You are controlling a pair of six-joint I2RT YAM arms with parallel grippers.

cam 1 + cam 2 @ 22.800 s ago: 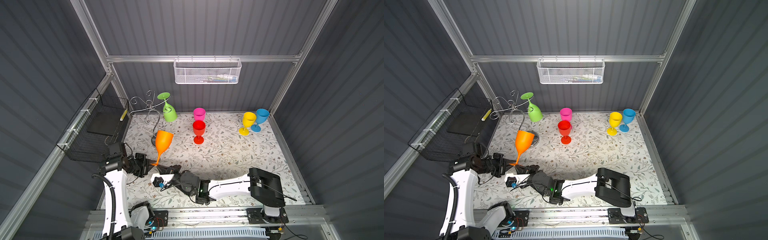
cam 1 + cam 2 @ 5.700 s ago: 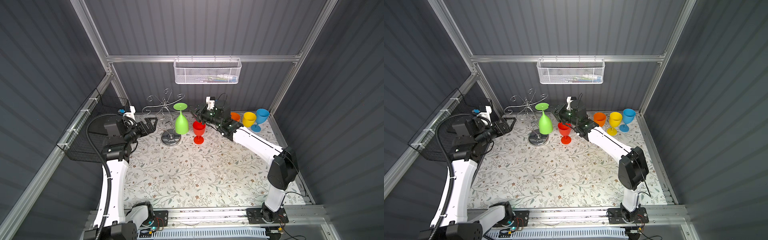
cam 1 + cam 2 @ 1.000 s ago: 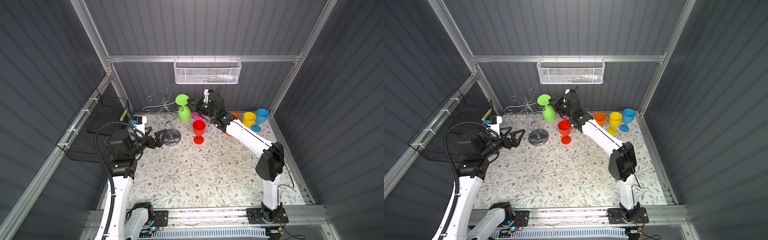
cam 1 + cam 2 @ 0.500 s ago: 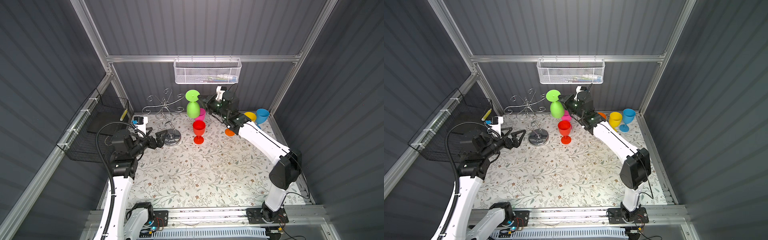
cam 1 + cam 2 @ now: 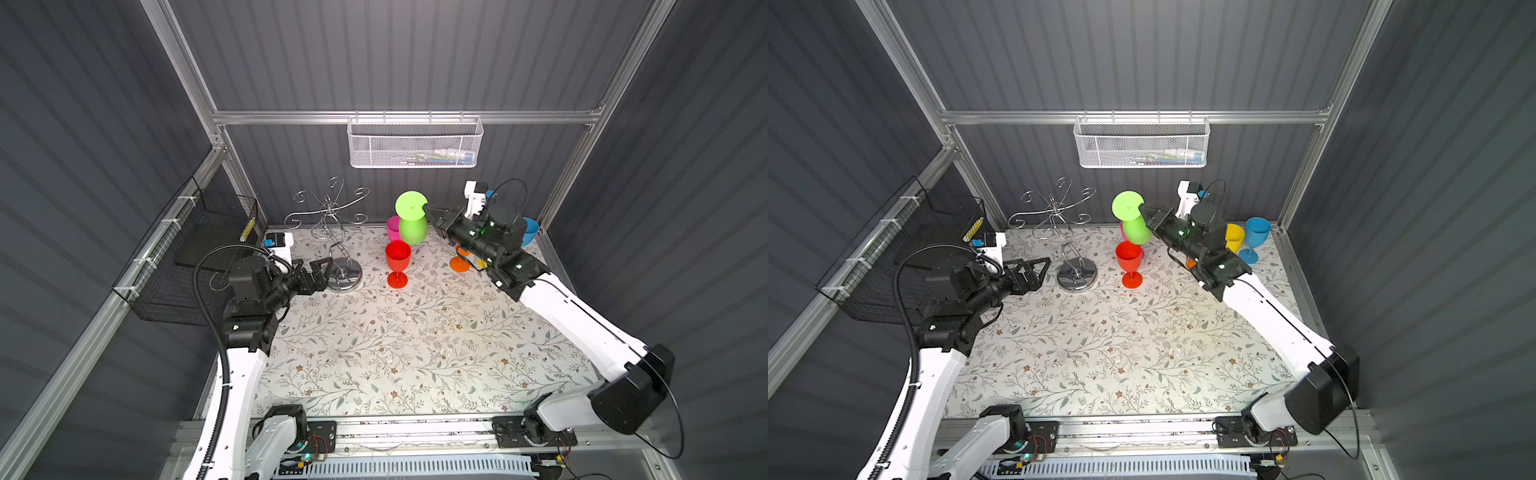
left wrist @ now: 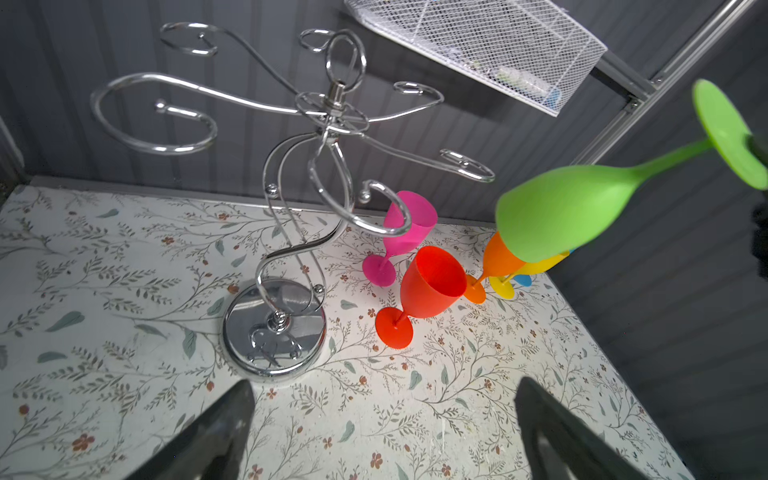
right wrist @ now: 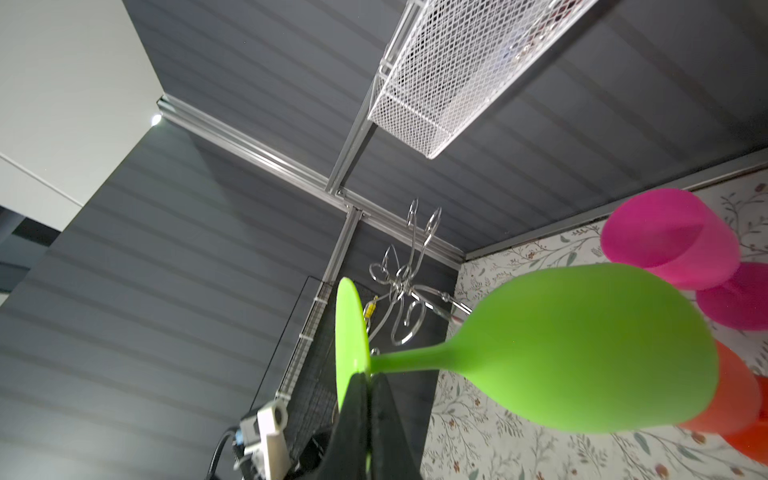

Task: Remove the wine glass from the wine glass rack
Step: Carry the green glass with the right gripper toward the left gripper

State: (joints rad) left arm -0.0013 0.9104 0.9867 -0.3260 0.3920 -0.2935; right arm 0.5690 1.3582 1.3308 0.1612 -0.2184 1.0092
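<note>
We count six glasses: our right gripper point(image 5: 429, 209) pinches the green glass point(image 5: 412, 229) by its foot, inverted, clear of the one rack point(image 5: 345, 277); five other glasses point(image 5: 397, 255) stand on the table point(image 5: 395, 353). Our left gripper point(image 5: 325, 274) gapes, empty.

White arms point(image 5: 582, 320), black joints point(image 5: 623, 399), ribbed cable point(image 5: 225, 370)

I see green glass point(image 5: 412, 226): plain lime | rack point(image 5: 345, 278): shiny silver | red glass point(image 5: 397, 257), pink glass point(image 5: 392, 227), orange glass point(image 6: 496, 259), yellow glass point(image 5: 1233, 237), blue glass point(image 5: 1257, 230): each one solid colour | mat point(image 5: 395, 345): white, grey-green leafy sprigs, small brown flowers | walls point(image 5: 374, 54): dark grey stripes | back basket point(image 5: 415, 145): white mesh | side basket point(image 5: 183, 266): black wire | my arms point(image 5: 582, 320): white and black
</note>
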